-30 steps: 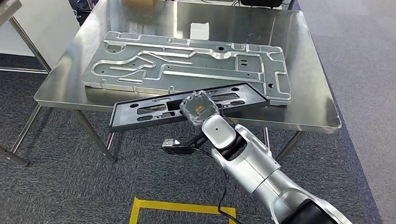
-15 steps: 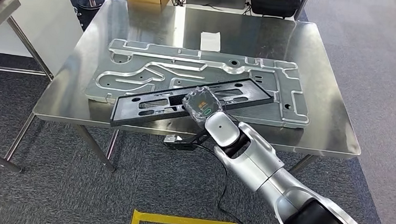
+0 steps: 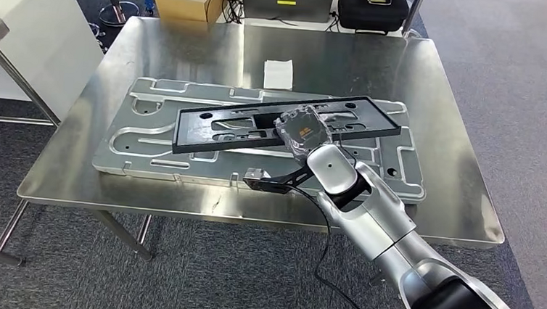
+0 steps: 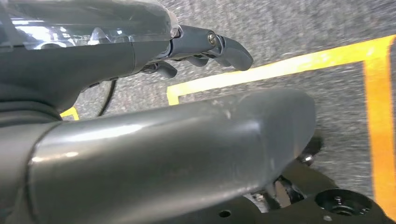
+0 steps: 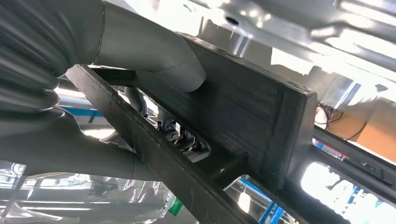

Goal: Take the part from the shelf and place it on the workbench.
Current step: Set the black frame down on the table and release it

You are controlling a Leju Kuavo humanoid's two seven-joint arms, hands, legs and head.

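r hand [image 3: 301,132] grips black part [image 3: 243,127] | over workbench [image 3: 446,137] | fingers hidden

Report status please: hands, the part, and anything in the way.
Right hand grips black frame part, held over silver plate on workbench. Left hand hangs over floor, fingers curled, holding nothing. White paper slip lies beyond plate.

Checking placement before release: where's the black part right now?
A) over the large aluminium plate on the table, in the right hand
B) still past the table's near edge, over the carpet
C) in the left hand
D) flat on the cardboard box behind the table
A: in the head view the right hand grips the black part, which spans across the aluminium plate on the steel table.
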